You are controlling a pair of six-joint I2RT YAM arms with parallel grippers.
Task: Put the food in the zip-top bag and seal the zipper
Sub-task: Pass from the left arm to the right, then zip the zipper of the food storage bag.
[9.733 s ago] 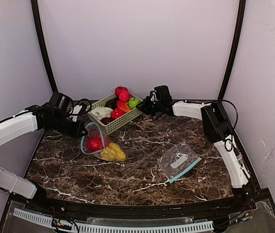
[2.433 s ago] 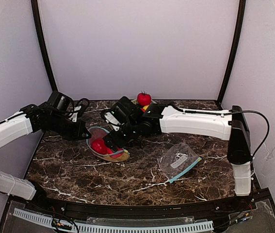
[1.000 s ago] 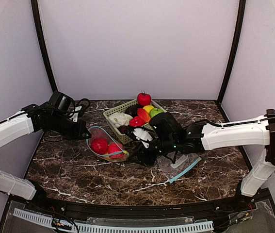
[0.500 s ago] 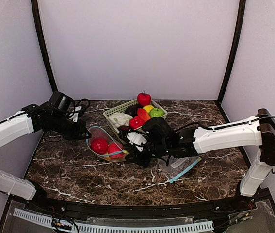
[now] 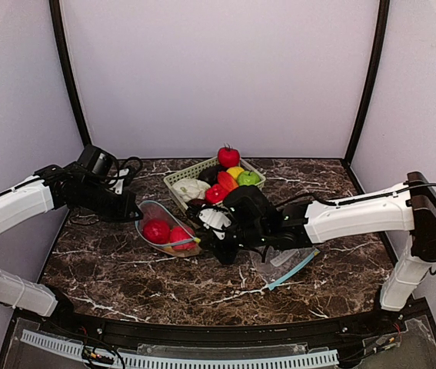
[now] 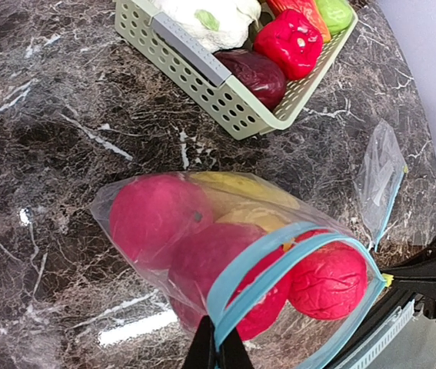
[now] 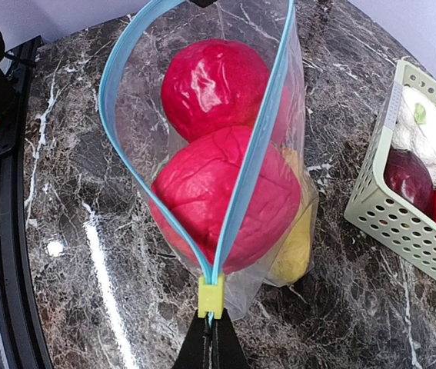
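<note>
Nearest, on the marble table [image 5: 125, 284] R of centre, a spare clear bag [image 5: 283, 257] lay flat w/ a white label and a blue strip along its near edge.

Just L of it the R gripper [image 5: 204, 244] sat low over the table. Its fingers were pinched fully together on the R end of the zip-top bag [image 5: 164, 234]. In the R wrist view the tips were closed on the bag's edge right below a yellow tab [image 7: 211, 296], where the two blue zipper tracks met.

The bag lay btwn the two grippers, resting on the table L of centre. Its mouth was open: the tracks bowed apart in a long loop and joined only at the ends, so it wasn't sealed. Some food was inside, namely red fruits [image 7: 225, 196] and a yellow piece [image 7: 294, 246] under them.

The L gripper [image 5: 135, 215] was at the bag's far-L end, fingers clamped tight on the blue zipper strip.

Further back stood the pale green basket [image 6: 233, 115], apart from the bag w/ a strip of table btwn them. It held the rest of the food:
- cauliflower [image 5: 191, 188]
- purple piece [image 6: 257, 69]
- red pepper [image 6: 291, 38]
- orange piece [image 5: 226, 181]
- green piece [image 5: 248, 177]
- red tomato [image 5: 228, 156], on top at the far end
</note>
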